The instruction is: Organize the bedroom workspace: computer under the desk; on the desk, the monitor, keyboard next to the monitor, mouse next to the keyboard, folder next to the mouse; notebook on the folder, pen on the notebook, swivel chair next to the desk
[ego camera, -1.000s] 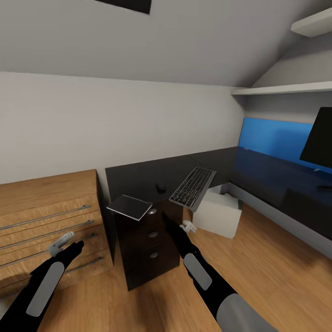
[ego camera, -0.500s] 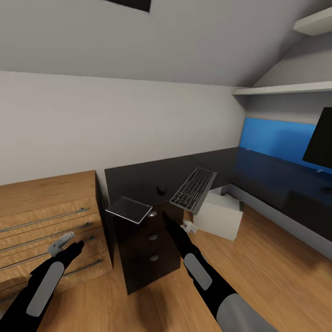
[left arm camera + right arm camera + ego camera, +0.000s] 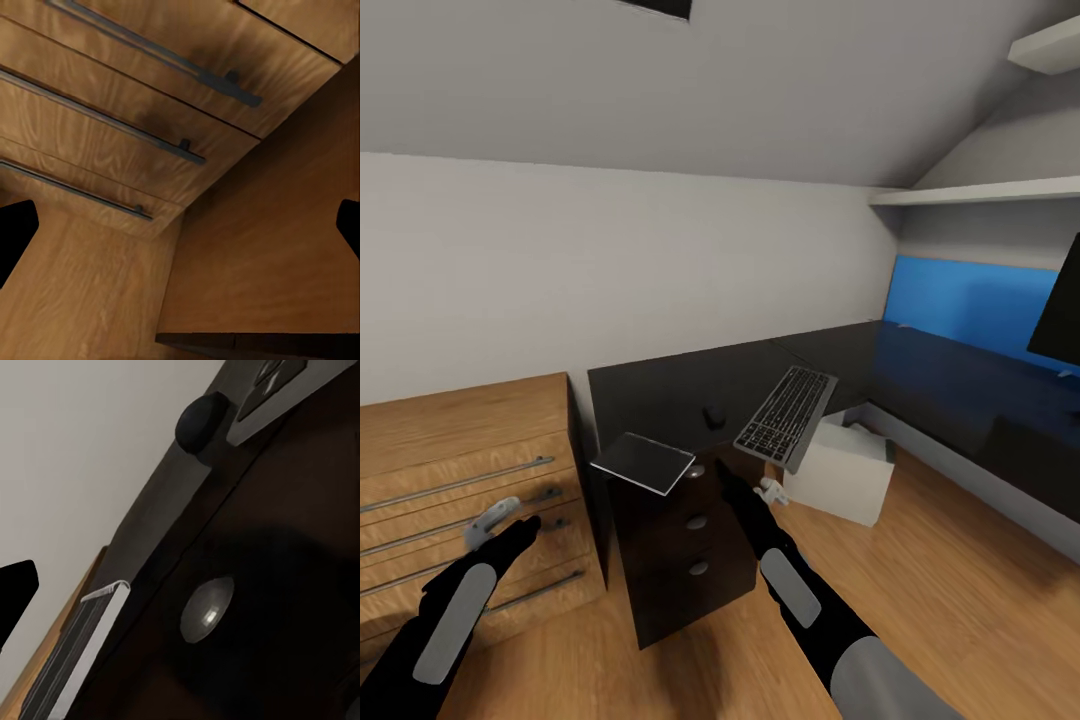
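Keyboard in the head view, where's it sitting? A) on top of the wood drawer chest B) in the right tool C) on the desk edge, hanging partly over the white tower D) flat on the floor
C: the keyboard lies on the desk, its near end overhanging the edge above the computer.

black desk (image 3: 660, 385), mouse (image 3: 712, 415), keyboard (image 3: 787, 415), notebook (image 3: 643, 462)
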Tool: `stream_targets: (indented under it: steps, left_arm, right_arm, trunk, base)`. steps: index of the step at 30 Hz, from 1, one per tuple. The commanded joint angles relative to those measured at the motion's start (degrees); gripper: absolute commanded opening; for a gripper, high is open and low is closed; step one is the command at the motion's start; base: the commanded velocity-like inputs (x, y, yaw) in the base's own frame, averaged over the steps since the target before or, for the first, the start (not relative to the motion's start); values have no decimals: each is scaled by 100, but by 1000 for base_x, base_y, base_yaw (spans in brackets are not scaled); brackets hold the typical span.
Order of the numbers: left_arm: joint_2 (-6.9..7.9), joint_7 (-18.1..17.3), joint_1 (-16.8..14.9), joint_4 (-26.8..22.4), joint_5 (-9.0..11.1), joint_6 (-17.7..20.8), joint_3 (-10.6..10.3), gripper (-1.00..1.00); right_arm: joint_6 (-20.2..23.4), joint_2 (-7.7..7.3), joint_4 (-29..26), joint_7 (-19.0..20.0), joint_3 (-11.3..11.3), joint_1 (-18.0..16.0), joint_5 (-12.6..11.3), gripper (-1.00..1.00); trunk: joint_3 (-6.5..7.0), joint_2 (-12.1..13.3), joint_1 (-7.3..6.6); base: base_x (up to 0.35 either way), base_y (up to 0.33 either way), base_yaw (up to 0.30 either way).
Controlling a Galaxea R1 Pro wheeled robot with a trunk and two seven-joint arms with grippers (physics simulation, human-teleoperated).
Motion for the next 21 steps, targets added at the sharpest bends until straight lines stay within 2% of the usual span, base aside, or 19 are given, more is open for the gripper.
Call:
stream_targets:
  steps: [1,6,14,19,21]
  left_arm:
    - [1,38,-2,-26,47,17,3,100]
    - [0,43,-2,-75,40,14,8,100]
    - [7,44,-2,-87,36,7,26,100]
    - [3,44,-2,-88,41,5,186,100]
    - [1,44,-2,-88,43,5,225,100]
  right_arm:
    - [-31,0,10,27,-11,-7,-56,100]
    - [-24,0,12,27,-150,-7,-56,100]
    - [-19,0,15,27,-192,-7,-56,100]
    - [-14,0,13,29,-195,-7,-56,100]
    - [-15,0,12,34,-191,-7,-56,100]
  trunk:
    - [-24,-43,21]
    - [-114,-243,131]
    - [-257,-564,307]
    - [-347,-765,416]
    - [-347,-765,416]
  base:
    - [4,2,0]
    - [2,1,0]
    - [0,0,0]
    - [0,0,0]
    - [0,0,0]
